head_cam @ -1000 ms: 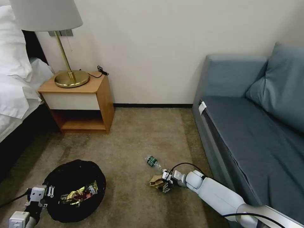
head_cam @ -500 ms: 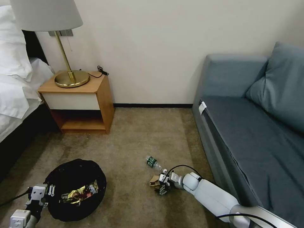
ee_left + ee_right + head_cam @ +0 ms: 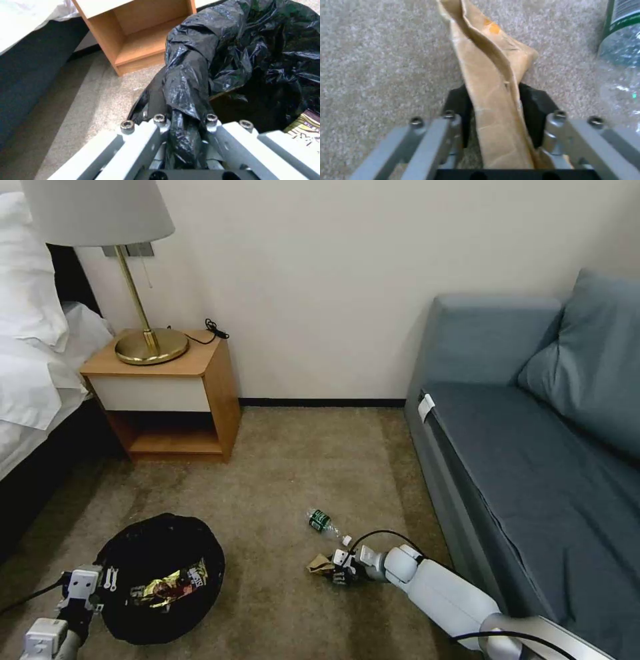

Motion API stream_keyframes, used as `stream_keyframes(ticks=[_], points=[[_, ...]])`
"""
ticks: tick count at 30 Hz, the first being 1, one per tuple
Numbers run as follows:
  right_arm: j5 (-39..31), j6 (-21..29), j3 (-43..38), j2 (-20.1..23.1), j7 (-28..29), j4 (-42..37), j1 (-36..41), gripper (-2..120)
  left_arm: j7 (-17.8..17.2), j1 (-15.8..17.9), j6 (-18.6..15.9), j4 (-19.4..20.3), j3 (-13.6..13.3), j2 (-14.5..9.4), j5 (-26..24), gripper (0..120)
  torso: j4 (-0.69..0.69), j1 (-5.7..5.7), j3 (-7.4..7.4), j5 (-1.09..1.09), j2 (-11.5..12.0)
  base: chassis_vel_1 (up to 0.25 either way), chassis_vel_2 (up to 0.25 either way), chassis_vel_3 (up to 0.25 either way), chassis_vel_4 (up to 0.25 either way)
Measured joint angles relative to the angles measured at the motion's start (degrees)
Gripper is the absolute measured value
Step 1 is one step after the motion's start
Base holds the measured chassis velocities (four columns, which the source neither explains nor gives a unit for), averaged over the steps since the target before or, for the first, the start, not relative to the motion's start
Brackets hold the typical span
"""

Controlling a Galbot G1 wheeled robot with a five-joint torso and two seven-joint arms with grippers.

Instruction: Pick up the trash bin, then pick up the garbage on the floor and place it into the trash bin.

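Garbage is the matter at this moment: the right gripper, low over the carpet at about 5 o'clock in the head view, has its dark pads on either side of the crumpled brown paper, closing on it near one end so the rest of the creased, tan sheet juts out past the fingertips toward 9 o'clock; the paper looks light and floppy, and a grip across its folded middle will probably keep it from slipping. Just beyond, at roughly 12 o'clock from that gripper, the small clear bottle with its green label lies on its side on the carpet, near but apart from the paper. Across the floor at 7 o'clock, the left gripper is clamped on a bunched fold of black bag at the rim of the trash bin, apparently holding the bin's mouth upward and within reach of the right arm. Inside the liner lies a long gold-brown snack wrapper. Behind stand the wooden nightstand at 10 o'clock and the blue sofa at 3 o'clock.
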State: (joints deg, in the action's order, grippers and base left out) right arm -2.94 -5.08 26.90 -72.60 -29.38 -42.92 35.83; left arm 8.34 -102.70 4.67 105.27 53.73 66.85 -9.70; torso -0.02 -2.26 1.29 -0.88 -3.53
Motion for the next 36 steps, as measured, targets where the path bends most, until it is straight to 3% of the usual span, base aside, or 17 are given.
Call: stream_keyframes(ticks=[1,4,11,27,30,33,36], points=[[0.0,0.0,0.0,0.0,0.0,0.0,0.0,30,0.0,0.0,0.0,0.0,0.0,0.0,0.0,4,0.0,0.0,0.0,0.0,0.0,0.0,0.0,0.0,0.0],[0.08,0.26,-0.69,0.38,0.12,-1.54,0.15,16,0.0,-0.52,0.25,0.09,0.2,0.0,-0.04,4,0.0,0.0,0.0,0.0,0.0,0.0,0.0,0.0,0.0],[0.5,0.3,-1.82,1.06,0.3,-3.21,0.49,2,-0.01,-0.86,0.36,0.31,0.21,0.04,0.04,4,0.0,0.0,0.0,0.0,0.0,0.0,0.0,0.0,0.0],[-1.85,-0.72,-7.04,6.4,-0.97,-20.04,1.73,1,-0.33,-0.33,0.07,1.54,-1.03,-0.3,1.45,4,0.01,0.0,0.0,0.01,0.0,0.0,0.0,0.0,0.0],[-4.81,1.35,-6.69,8.82,-1.15,-26.6,0.86,1,-0.38,-0.12,-0.37,1.87,-1.16,-1.2,1.48,4,0.0,0.0,0.0,-0.01,0.0,0.0,0.0,0.0,0.0],[-5.52,1.92,-6.55,9.24,-1.15,-27.85,0.74,1,-0.38,0.07,-0.48,1.97,-1.24,-1.33,1.46,4,0.0,0.01,0.0,0.0,0.0,0.0,0.0,0.0,0.0],[-13.19,6.23,-3.94,10.1,0.17,-35.29,-1.18,1,-0.46,2.66,-1.79,2.6,-2.62,-1.85,1.36,4,-0.01,0.01,0.0,0.0,0.0,0.0,0.0,0.0,0.0]])
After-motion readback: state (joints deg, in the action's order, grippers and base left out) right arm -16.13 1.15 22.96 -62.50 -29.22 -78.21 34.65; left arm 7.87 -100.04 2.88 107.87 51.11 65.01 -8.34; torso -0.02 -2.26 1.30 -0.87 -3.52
